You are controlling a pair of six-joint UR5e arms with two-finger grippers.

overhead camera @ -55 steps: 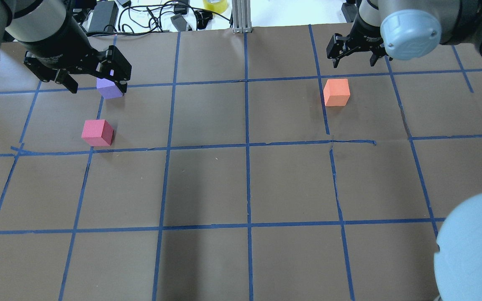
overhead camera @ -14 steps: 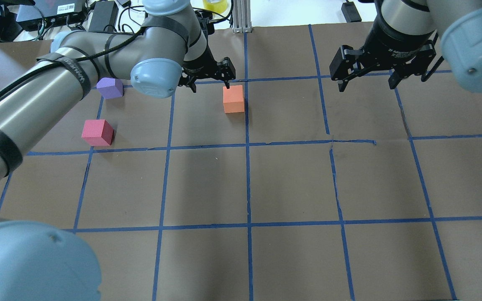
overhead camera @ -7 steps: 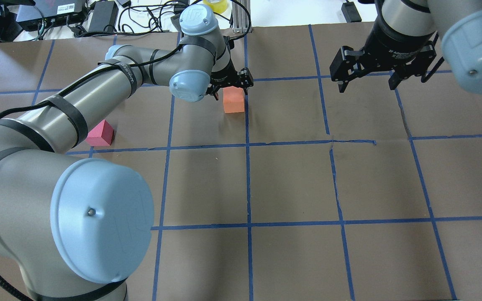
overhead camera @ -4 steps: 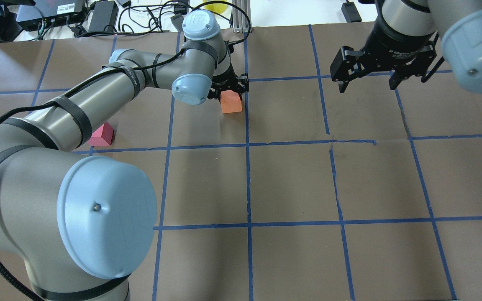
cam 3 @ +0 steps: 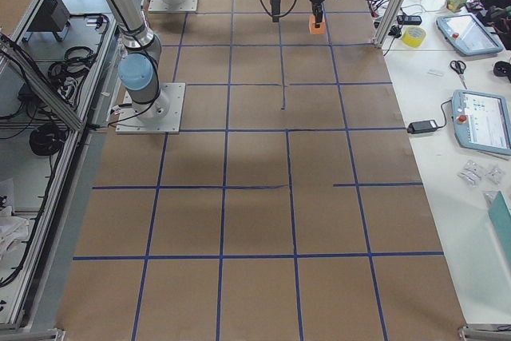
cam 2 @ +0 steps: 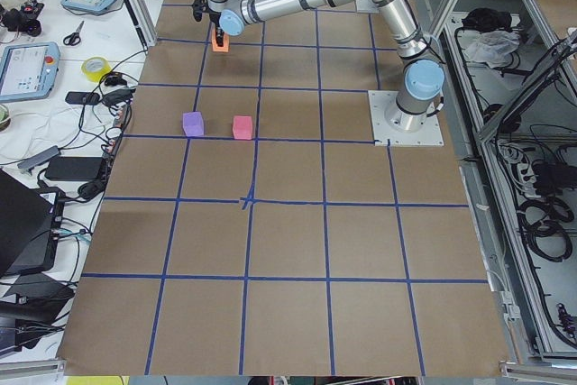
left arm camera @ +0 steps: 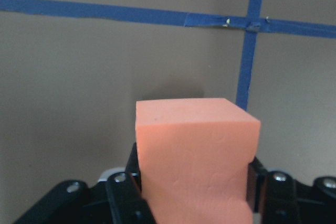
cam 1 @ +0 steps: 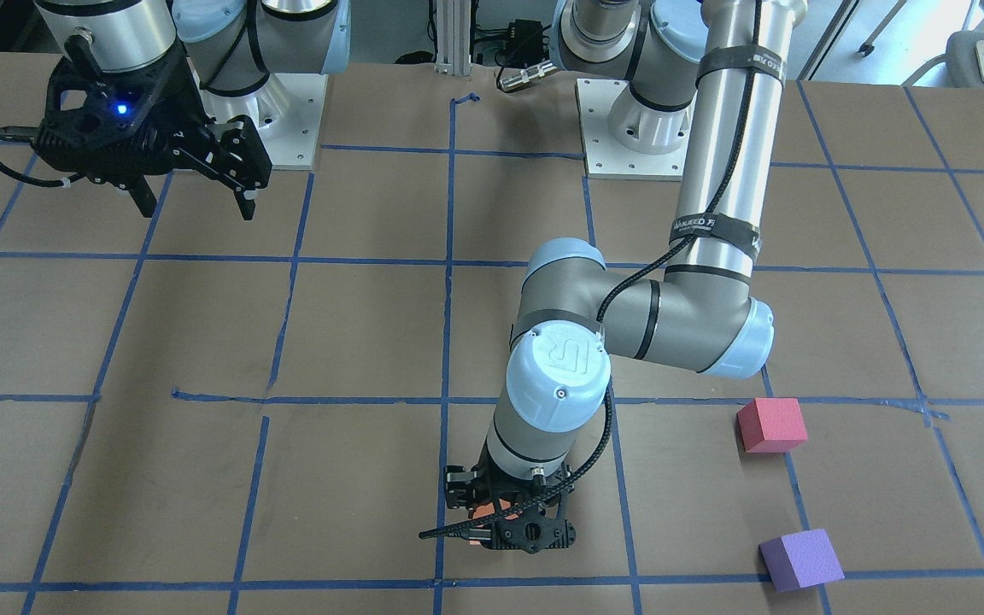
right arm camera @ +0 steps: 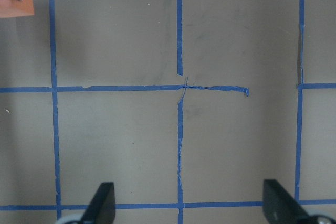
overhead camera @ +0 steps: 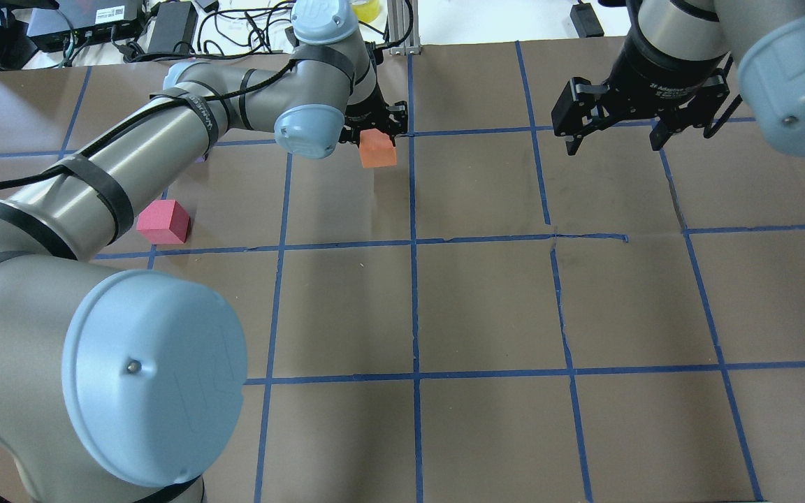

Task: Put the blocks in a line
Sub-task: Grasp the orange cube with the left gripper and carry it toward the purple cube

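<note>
Left gripper top centre from overhead, clamped on the orange block, raised off the table; right gripper upper right, spread wide; red block at left. From the front: purple block lower right, below the red, apart. Left wrist: orange block pinched from both sides.

The left gripper held 1 block above the table's far middle. On the table to the robot's left sat the nearer block, with the farther block just behind it. The right gripper hung over the far right.
</note>
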